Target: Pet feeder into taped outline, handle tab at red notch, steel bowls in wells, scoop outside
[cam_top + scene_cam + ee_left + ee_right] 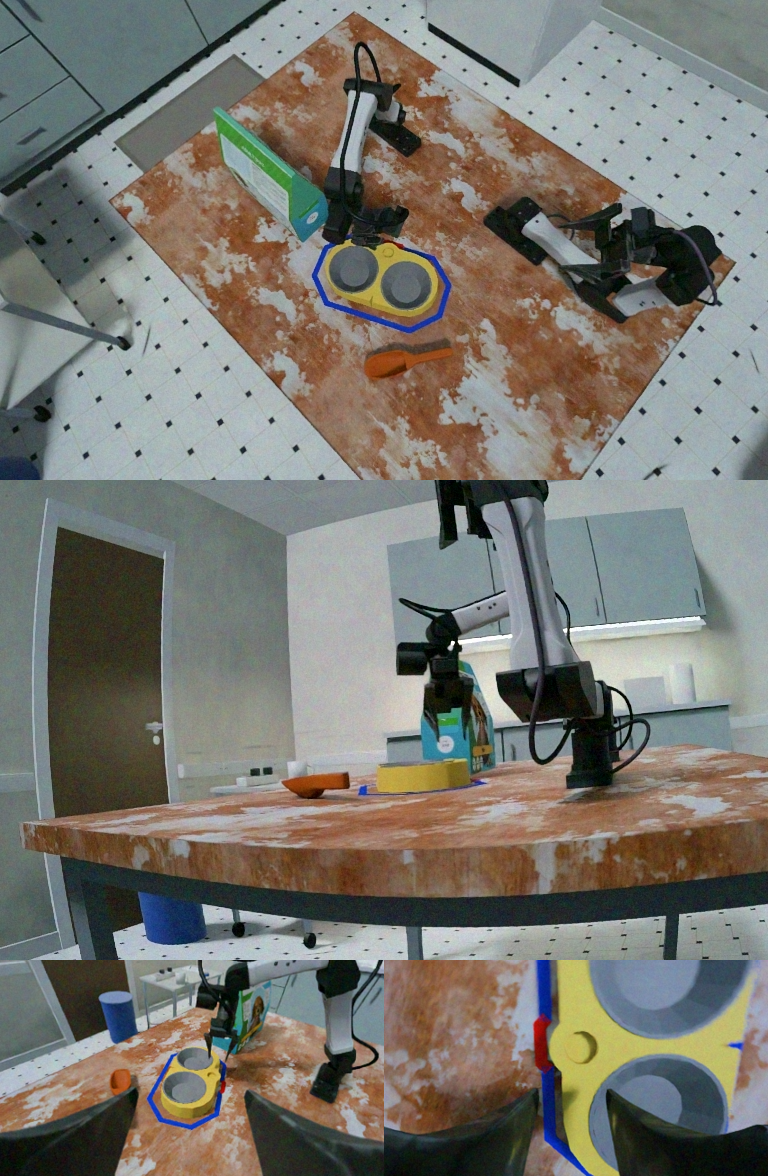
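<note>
The yellow pet feeder [387, 262] [421, 778] [189, 1108] [636, 1045] lies flat and looks inside the blue taped outline [362, 316] [155, 1108] [549, 1108], very near its edge at one end. Its round handle tab faces the red notch [223, 1087] [541, 1045]. The steel bowls [352, 270] [405, 286] look level in the wells. The orange scoop [390, 363] [317, 784] [121, 1081] lies on the table outside the outline. My right gripper [451, 738] [216, 1061] [572, 1091] is open and empty above the feeder's tab-side edge. My left gripper [566, 246] [464, 539] [191, 1090] is open and empty, raised far from the feeder.
A green and teal food box [257, 169] [441, 757] [245, 1018] stands beside the right arm, close to the outline's end. The left arm's base [515, 229] stands on the other side. The table's edge [339, 864] lies beyond the scoop.
</note>
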Available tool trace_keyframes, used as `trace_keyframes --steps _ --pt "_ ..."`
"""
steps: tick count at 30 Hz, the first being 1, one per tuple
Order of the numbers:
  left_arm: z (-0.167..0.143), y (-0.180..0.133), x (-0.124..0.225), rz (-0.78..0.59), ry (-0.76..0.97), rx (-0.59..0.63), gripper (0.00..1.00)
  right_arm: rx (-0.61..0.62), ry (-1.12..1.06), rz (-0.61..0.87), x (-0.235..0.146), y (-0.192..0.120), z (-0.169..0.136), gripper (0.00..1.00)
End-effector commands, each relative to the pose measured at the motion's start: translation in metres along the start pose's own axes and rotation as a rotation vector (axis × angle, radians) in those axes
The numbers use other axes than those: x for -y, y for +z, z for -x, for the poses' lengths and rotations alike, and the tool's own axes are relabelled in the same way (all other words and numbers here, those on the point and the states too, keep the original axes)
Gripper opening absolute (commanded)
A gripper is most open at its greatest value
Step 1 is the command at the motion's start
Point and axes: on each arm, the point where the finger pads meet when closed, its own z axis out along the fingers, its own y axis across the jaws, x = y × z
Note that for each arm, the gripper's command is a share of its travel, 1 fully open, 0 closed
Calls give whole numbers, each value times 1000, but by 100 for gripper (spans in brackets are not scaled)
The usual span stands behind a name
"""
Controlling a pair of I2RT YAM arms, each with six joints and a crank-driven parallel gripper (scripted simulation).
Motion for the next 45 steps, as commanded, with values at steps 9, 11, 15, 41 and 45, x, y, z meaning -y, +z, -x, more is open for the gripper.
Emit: trace_keyframes --steps 9,11,15,41,45 --pt "0 4 1 -2 1 -15 98 178 175 -257 17 -9 24 60" --pt "0 4 1 -2 1 -15 98 198 210 -282 14 -7 23 60" --pt "0 4 1 -2 1 -15 98 213 267 -323 10 -3 19 60" --pt "0 4 1 -2 1 -15 98 224 319 -334 -4 3 13 60" --pt "0 4 1 -2 1 -15 98 224 319 -334 -4 3 13 60"
